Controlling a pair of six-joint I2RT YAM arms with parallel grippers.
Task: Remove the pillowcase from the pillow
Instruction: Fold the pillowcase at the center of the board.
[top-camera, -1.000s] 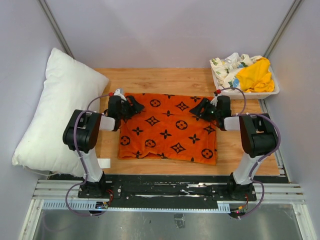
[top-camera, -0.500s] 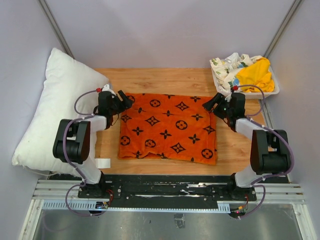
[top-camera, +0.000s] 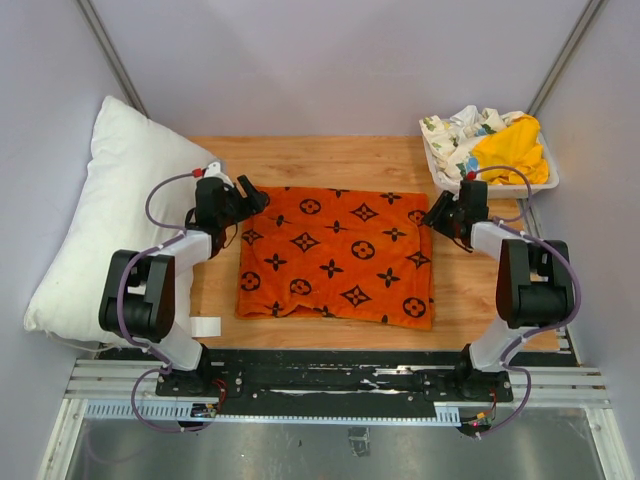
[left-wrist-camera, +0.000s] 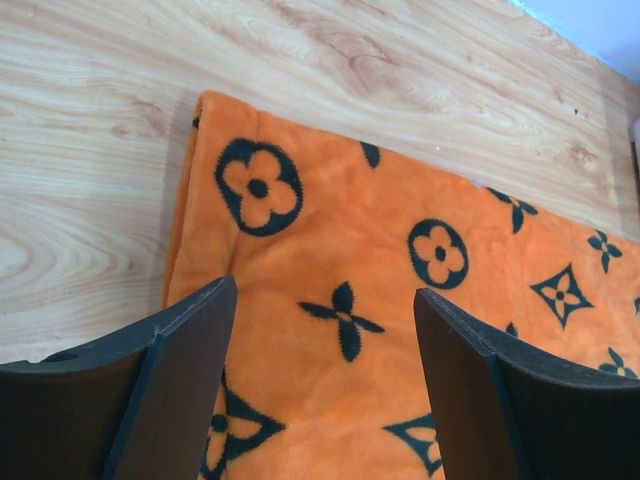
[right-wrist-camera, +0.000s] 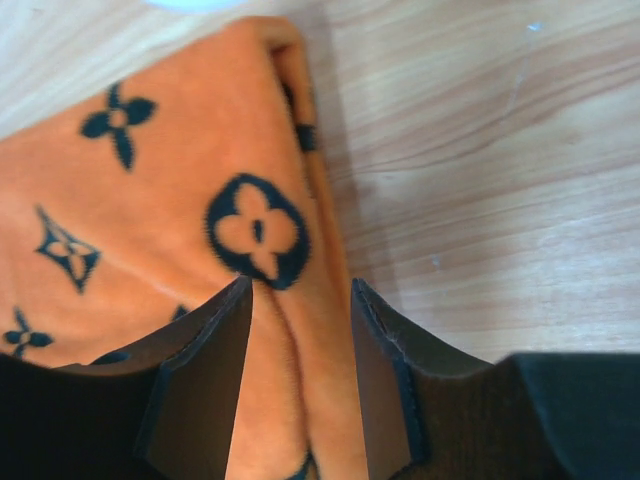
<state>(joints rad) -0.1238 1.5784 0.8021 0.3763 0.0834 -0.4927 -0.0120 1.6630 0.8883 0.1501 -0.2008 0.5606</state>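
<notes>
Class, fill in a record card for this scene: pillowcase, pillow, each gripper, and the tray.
Pillowcase: orange, lying flat on the wooden table
Pillow: white, bare, at the left, outside the case
Left gripper: open, above the pillowcase's far left corner
Right gripper: jaws narrowly apart at the far right corner; grip unclear
Tray: far right, holds a yellow cloth and a floral cloth

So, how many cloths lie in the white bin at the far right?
2: a yellow cloth on the bin's right side and a floral cloth on its left. More may be hidden beneath.
</notes>
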